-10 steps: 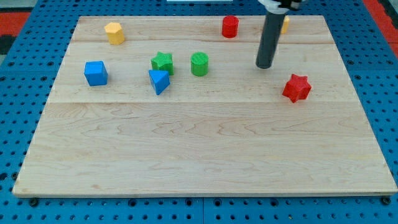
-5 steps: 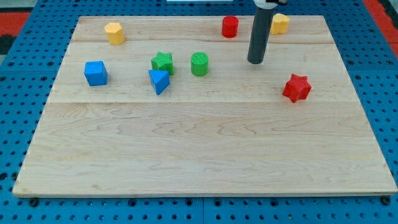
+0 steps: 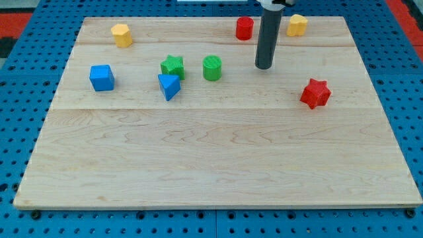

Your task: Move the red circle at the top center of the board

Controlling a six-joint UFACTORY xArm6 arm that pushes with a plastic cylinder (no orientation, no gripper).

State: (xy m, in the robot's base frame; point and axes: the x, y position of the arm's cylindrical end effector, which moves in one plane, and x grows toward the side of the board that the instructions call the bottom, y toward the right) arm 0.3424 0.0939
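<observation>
Counter (image 3: 218,158) of pale wood carries everything. Rod ends in my tip (image 3: 264,67), touching no block, below and just right of the red circle (image 3: 244,28) near the top edge. Green cylinder (image 3: 211,68) lies to the tip's left, red star (image 3: 315,93) lower right.

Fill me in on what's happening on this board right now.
A single arm with a dark rod is working a wooden board of coloured blocks. My tip rests below and to the view's right of the red circle, apart from it, so that block is not yet being pushed. The green circle sits to the tip's left, and the red star lower right. A yellow block lies at the view's top right.
</observation>
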